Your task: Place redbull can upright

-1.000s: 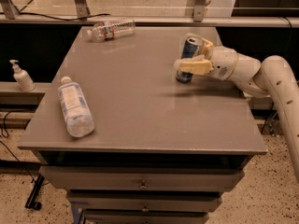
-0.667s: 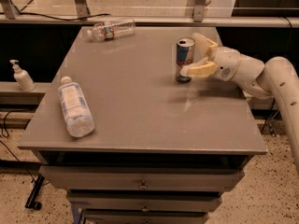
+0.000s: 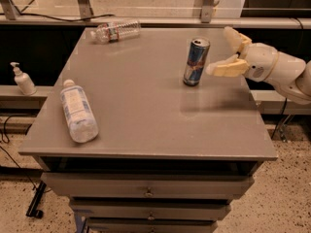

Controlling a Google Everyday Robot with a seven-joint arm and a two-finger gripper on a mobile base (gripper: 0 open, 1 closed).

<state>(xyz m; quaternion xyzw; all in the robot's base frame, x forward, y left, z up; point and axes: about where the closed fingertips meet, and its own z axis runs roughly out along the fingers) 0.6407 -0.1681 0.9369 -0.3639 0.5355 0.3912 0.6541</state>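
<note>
The redbull can (image 3: pixel 196 62) stands upright on the grey table (image 3: pixel 146 110), right of the middle toward the back. It is slim, blue and silver with a red mark and a shiny open top. My gripper (image 3: pixel 221 52) is just to the right of the can, apart from it, with its two cream fingers spread wide. One finger (image 3: pixel 232 36) points up and back, the other (image 3: pixel 223 69) points left toward the can. The gripper holds nothing.
A clear plastic bottle (image 3: pixel 77 110) lies on its side near the table's front left. Another clear bottle (image 3: pixel 115 31) lies at the back left edge. A pump dispenser (image 3: pixel 22 80) stands on a ledge left of the table. Drawers are below the tabletop.
The gripper pushed the tilted can upright with its open fingers, then drew back to the right. The can now stands alone.
</note>
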